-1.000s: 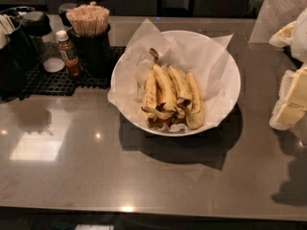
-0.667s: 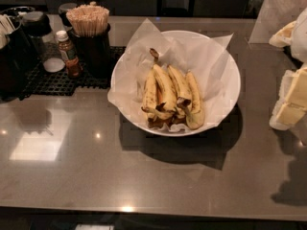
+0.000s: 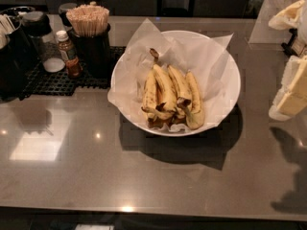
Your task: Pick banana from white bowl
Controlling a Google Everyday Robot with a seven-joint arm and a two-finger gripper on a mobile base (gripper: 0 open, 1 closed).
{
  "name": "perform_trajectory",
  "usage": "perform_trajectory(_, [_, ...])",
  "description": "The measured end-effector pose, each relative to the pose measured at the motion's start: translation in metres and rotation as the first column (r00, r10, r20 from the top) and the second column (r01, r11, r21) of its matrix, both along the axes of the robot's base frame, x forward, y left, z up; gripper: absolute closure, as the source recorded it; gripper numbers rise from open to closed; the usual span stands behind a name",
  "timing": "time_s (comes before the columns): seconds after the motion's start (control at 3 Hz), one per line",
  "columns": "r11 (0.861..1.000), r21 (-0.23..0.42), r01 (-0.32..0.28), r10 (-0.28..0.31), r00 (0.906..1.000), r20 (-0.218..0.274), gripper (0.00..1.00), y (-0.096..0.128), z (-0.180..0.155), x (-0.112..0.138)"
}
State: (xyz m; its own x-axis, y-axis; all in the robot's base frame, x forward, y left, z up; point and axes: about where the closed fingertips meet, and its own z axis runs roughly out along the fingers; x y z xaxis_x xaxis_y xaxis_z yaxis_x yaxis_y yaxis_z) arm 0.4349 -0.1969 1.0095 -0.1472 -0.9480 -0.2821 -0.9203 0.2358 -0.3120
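The white bowl (image 3: 231, 71) sits near the back of a gray counter (image 3: 96, 176), a bit right of the middle. The front of the counter is wide and bare all the way to its near edge, and it is smooth and shiny with small spots of light on it. There is bare counter between the bowl and the robot's arm (image 3: 293, 87), which is pale and blocky and stands at the right edge. The gripper (image 3: 289, 16) is up in the top right corner, well apart from the bowl, and it is open. The bowl is round, wide and shallow, and it is lined with crinkly white paper (image 3: 144, 38) that pokes out over the rim in points. The banana (image 3: 165, 86) lies in the bowl, left of the middle, curved and yellow with brown blotches, and its dark stem points to the back. It is touching the other bananas (image 3: 193, 99) packed beside it, which have black tips. To the left of the bowl, just beside its paper, stands a dark cup (image 3: 96, 54) full of thin wooden sticks (image 3: 88, 19). Next to it is a small bottle (image 3: 68, 55) with a white cap and a reddish label, but I cannot read its words. Both stand on a black mat (image 3: 53, 83) with little holes.
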Motion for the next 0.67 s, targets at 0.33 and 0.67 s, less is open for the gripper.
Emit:
perform_trajectory(0.33, [0.995,0.065,-0.071,0.068,0.9971,0.034,0.0,0.014,0.018,-0.003])
perform_trajectory(0.67, [0.969,0.172,-0.176,0.173,0.9843,0.034,0.0,0.046,0.025,-0.009])
